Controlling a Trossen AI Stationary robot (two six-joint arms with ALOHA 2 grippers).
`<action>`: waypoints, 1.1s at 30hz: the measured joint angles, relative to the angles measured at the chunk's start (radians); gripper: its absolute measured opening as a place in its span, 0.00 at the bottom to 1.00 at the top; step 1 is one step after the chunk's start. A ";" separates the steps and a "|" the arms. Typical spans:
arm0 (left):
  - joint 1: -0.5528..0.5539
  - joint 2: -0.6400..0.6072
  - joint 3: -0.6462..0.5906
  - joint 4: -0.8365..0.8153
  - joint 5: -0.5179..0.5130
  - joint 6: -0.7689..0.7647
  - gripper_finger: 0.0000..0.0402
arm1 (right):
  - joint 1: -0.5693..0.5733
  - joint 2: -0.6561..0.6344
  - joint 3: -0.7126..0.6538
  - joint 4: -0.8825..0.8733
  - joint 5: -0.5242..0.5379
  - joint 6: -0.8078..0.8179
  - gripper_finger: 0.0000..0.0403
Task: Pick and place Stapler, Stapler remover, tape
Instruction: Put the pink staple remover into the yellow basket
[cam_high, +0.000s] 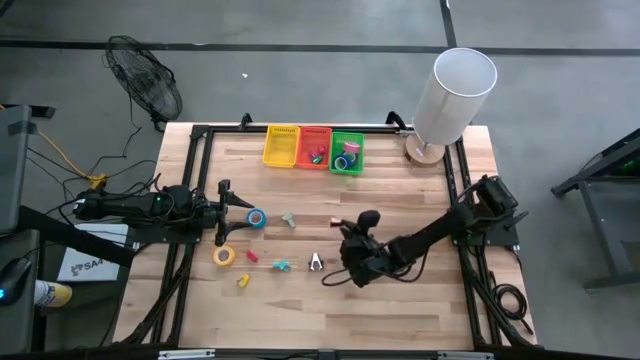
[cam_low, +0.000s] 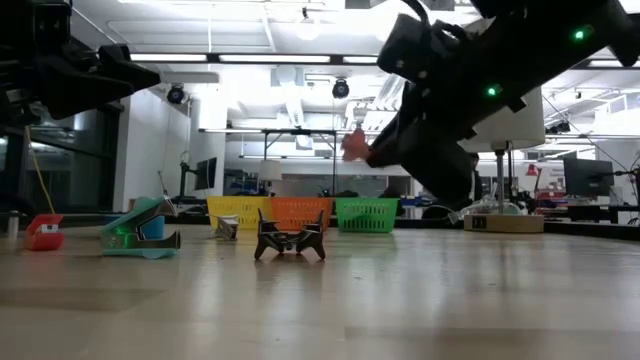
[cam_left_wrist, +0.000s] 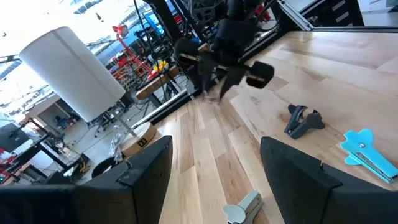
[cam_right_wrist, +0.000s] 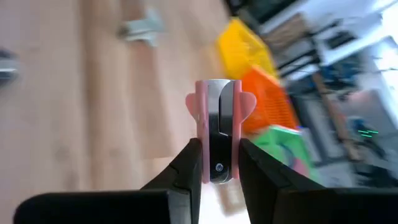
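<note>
- The right gripper (cam_right_wrist: 214, 163) is shown closed on a pink staple remover (cam_right_wrist: 217, 127), lifted clear of the table (cam_high: 400, 310), presumably for carriage toward the orange basket (cam_high: 314, 146).
- The left gripper (cam_high: 226, 212) is held open beside the blue tape roll (cam_high: 257, 218); nothing is gripped.
- A yellow tape roll (cam_high: 224, 256) lies nearby; further rolls rest in the green basket (cam_high: 347, 152), evidently sorted by kind.

You see a pink staple remover (cam_right_wrist: 217, 134) with a silver metal centre between dark fingers (cam_right_wrist: 186, 163), yellow (cam_high: 281, 146), orange (cam_high: 314, 146) and green (cam_high: 347, 150) baskets, a blue tape roll (cam_high: 256, 218), a yellow tape roll (cam_high: 224, 256), a teal staple remover (cam_low: 140, 229), a black staple remover (cam_low: 290, 238) on light striped wood (cam_high: 400, 310)
</note>
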 joint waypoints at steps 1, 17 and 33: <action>0.000 0.000 0.000 0.000 0.000 0.000 0.59 | -0.003 0.000 0.000 -0.001 0.029 0.000 0.18; 0.000 0.000 -0.006 0.103 -0.003 0.013 0.59 | -0.124 -0.001 0.001 0.009 0.166 -0.263 0.18; 0.000 0.000 -0.002 0.143 0.001 0.090 0.59 | -0.163 -0.002 0.001 0.096 0.208 -0.406 0.18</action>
